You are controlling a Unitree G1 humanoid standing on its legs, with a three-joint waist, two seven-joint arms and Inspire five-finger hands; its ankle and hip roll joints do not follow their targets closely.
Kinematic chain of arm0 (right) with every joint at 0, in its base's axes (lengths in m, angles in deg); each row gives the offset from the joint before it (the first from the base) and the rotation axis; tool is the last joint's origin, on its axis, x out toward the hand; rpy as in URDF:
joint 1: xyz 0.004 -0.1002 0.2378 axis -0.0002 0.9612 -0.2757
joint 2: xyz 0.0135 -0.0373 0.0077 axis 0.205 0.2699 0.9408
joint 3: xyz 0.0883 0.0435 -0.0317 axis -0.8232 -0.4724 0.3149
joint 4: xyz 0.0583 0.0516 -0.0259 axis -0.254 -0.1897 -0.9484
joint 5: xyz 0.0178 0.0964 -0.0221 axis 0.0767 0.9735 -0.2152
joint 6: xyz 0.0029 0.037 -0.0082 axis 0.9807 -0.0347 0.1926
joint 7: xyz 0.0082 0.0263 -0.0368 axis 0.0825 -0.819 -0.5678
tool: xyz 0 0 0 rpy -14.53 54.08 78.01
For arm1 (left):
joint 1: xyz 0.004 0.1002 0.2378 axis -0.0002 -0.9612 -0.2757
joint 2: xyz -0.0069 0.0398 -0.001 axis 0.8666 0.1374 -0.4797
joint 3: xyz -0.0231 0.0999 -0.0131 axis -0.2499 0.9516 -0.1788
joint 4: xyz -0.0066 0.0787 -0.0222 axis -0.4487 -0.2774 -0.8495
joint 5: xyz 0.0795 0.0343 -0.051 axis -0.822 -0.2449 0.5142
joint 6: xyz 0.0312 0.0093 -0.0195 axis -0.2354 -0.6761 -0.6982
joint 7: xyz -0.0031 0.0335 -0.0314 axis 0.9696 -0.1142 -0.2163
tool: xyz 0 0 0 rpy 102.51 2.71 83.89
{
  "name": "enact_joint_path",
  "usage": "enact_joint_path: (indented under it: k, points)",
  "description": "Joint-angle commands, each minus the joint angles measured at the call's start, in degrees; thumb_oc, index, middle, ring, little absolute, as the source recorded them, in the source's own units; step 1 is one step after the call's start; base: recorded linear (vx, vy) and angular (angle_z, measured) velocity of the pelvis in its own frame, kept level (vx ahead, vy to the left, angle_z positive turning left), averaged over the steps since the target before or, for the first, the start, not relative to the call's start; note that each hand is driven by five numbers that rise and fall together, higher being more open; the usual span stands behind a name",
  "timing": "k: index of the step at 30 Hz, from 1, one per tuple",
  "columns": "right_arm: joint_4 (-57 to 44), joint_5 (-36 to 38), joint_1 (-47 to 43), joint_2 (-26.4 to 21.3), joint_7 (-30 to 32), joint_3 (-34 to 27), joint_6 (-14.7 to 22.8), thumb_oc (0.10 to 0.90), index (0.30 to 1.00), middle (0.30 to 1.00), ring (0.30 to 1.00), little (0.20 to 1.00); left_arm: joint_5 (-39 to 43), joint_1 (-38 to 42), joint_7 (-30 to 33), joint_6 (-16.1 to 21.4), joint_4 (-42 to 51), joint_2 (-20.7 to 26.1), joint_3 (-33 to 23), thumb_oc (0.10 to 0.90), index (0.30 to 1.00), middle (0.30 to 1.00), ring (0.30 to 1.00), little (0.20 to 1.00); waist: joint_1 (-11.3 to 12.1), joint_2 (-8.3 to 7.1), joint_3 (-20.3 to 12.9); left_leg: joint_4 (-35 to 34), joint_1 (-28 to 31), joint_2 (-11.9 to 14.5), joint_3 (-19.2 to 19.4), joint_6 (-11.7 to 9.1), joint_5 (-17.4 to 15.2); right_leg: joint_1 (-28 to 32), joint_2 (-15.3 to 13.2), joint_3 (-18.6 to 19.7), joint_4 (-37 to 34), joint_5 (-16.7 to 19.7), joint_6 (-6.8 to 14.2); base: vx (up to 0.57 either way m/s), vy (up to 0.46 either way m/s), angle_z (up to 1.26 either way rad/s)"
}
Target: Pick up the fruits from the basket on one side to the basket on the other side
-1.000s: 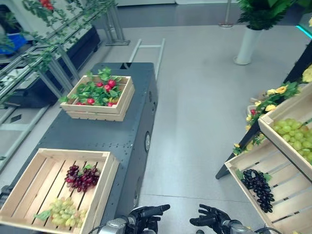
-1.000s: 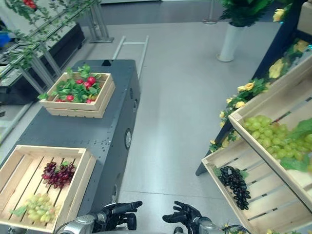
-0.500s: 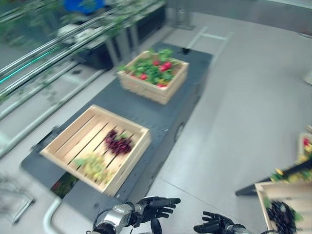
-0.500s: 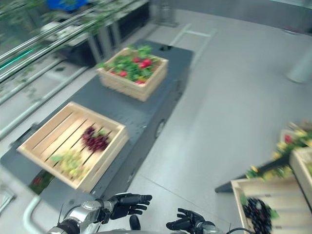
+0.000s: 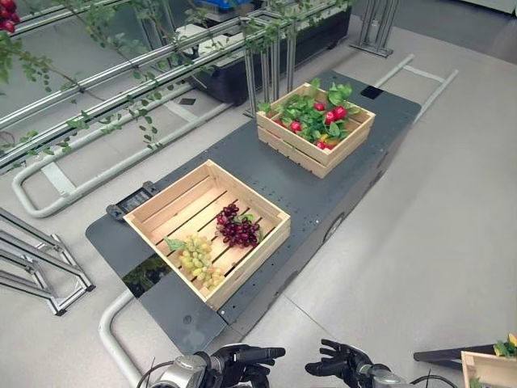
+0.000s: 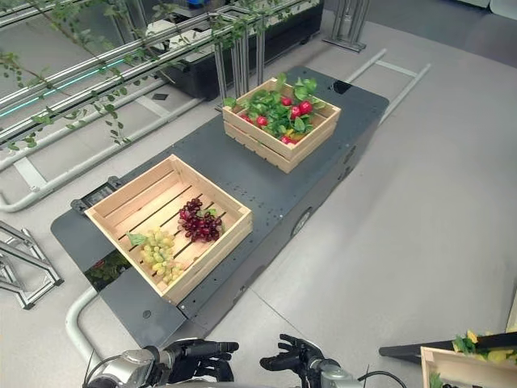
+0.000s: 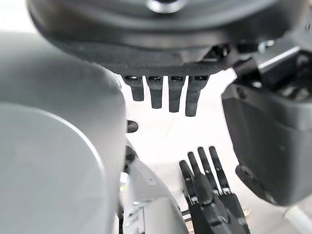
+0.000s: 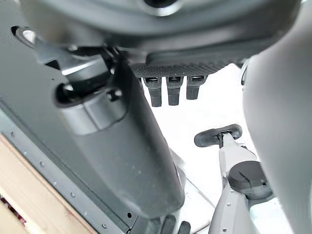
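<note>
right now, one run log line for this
hands: left open, right open, both empty | grapes in near crate | nothing held

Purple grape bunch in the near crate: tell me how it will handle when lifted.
The purple grape bunch is a cluster of many small round berries, so it will probably sag and dangle instead of staying stiff. Smooth berries may slip from fingers. It lies flat on the crate slats, so rolling seems unlikely.

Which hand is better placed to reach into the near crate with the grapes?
Probably the left hand: the near crate sits ahead to the robot's left, nearer that hand than the right hand. Both hands are open, holding nothing.
</note>
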Motion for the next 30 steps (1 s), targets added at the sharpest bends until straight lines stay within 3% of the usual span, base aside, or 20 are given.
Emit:
enact_joint_path:
  k: [1,6,9,11,13,15,17,20,23,26,27,29,30]
  points:
    - [-1.6,0.7,-1.8,-0.3,0.6,-1.2,1.2,0.800,0.900,0.900,0.900,0.900,1.5,3.1,-0.5,2.4,-2.1,-1.6,0.4,0.800,0.900,0.900,0.900,0.900,2.2,1.28,-0.3,0.0,2.3,2.7,-1.3,-7.2,-2.1,-6.1,-1.1,1.2,-5.0,8.4,1.7,-0.03,0.178,0.08]
    - [-2.9,2.9,-1.9,-0.9,3.4,-2.3,1.9,0.800,0.900,0.900,0.900,0.900,2.5,3.2,0.8,4.0,-1.3,-1.5,0.6,0.800,0.900,0.900,0.900,0.900,3.2,1.08,1.1,0.0,3.2,0.0,-3.1,-5.1,-3.4,-8.1,-4.4,2.1,2.5,9.9,2.2,-0.01,0.237,0.06]
    - [-4.5,2.7,-1.2,-1.6,2.5,-3.4,1.7,0.800,0.900,0.900,0.900,0.900,5.4,2.9,2.1,4.2,0.2,-1.5,0.6,0.800,0.900,0.900,0.900,0.900,2.9,0.92,2.5,0.1,3.9,-1.7,-4.8,-3.6,-4.3,-11.2,-7.7,4.8,10.5,13.5,3.6,0.00,0.260,0.03]
    - [-5.2,0.9,-0.5,-1.8,2.0,-4.0,2.0,0.800,0.900,0.900,0.900,0.900,7.1,3.1,3.7,4.4,1.4,-1.4,0.4,0.800,0.900,0.900,0.900,0.900,2.4,0.98,3.3,0.0,4.1,-2.4,-7.1,-2.8,-4.8,-13.5,-8.7,8.5,15.9,14.5,4.0,-0.02,0.131,0.25]
    - [-5.2,1.8,0.5,-2.0,2.3,-4.6,2.7,0.800,0.900,0.900,0.900,0.900,8.6,3.2,4.5,4.5,2.5,-1.0,0.1,0.800,0.900,0.900,0.900,0.900,1.4,0.90,4.0,0.1,4.2,-2.7,-10.1,-2.4,-5.1,-15.7,-7.4,13.7,19.2,13.8,3.8,-0.01,-0.008,0.38]
    - [-5.0,2.9,0.9,-1.8,2.6,-5.2,3.5,0.800,0.900,0.900,0.900,0.900,8.6,2.9,5.0,4.6,3.1,-1.1,0.3,0.800,0.900,0.900,0.900,0.900,0.0,0.70,4.2,0.9,3.6,-2.5,-13.0,-2.4,-4.5,-15.9,-2.3,17.9,14.9,12.1,2.0,-0.02,-0.131,0.60]
    - [-5.4,3.5,1.1,-1.5,2.6,-5.1,4.2,0.800,0.900,0.900,0.900,0.900,7.4,2.6,5.8,5.0,4.1,-1.0,0.4,0.800,0.900,0.900,0.900,0.900,-0.7,-0.12,4.5,1.8,3.1,-2.9,-15.1,-2.6,-5.0,-15.3,-0.1,20.7,9.0,11.9,2.1,0.02,-0.179,0.89]
    - [-5.7,3.1,0.6,-1.0,1.9,-4.6,4.1,0.800,0.900,0.900,0.900,0.900,6.9,2.7,6.5,6.0,4.6,-1.1,0.4,0.800,0.900,0.900,0.900,0.900,-0.6,-1.39,4.7,2.5,2.4,-3.6,-16.3,-2.7,-6.2,-15.3,-0.8,23.6,-1.4,15.2,3.2,0.10,-0.278,0.85]
    - [-3.7,4.2,-1.1,-0.5,1.6,-4.3,3.9,0.800,0.900,0.900,0.900,0.900,5.0,3.8,5.4,6.6,5.2,-0.6,1.0,0.800,0.900,0.900,0.900,0.900,-0.8,-1.58,4.6,3.8,2.2,-2.9,-17.5,-2.9,-7.8,-15.6,-1.3,27.0,-9.3,17.0,3.7,0.18,-0.340,0.55]
    - [-2.1,4.1,-1.6,-0.1,1.4,-4.4,3.7,0.800,0.900,0.900,0.900,0.900,4.6,3.6,4.6,7.2,6.7,0.5,1.2,0.800,0.900,0.900,0.900,0.900,-1.4,-1.82,4.7,5.9,2.2,-2.1,-18.8,-2.7,-9.0,-16.4,-0.9,29.9,-6.8,17.0,3.7,0.21,-0.349,0.54]
    - [-1.9,5.1,-1.4,0.0,1.5,-4.4,3.6,0.800,0.900,0.900,0.900,0.900,5.2,2.9,4.4,7.2,8.4,1.3,1.1,0.800,0.900,0.900,0.900,0.900,-1.5,-2.00,4.8,7.4,2.0,-0.5,-18.5,-3.0,-9.1,-15.7,0.1,29.7,-5.1,13.8,3.5,0.20,-0.422,0.80]
    - [-2.8,5.6,-1.1,-0.1,1.7,-4.4,2.9,0.800,0.900,0.900,0.900,0.900,5.1,2.1,4.7,7.2,10.3,1.5,1.0,0.800,0.900,0.900,0.900,0.900,-1.5,-2.43,4.8,8.3,2.0,1.0,-18.5,-3.6,-8.8,-14.3,1.1,29.1,-4.7,12.2,3.2,0.15,-0.377,0.90]
    - [-4.6,3.7,-0.4,-0.3,1.1,-3.9,2.7,0.800,0.900,0.900,0.900,0.900,4.5,1.4,4.2,8.9,13.2,1.9,1.3,0.800,0.900,0.900,0.900,0.900,-1.9,-2.94,4.5,7.5,2.4,3.4,-17.4,-4.8,-7.7,-12.9,2.3,28.2,-5.4,11.0,2.6,0.13,-0.344,0.85]
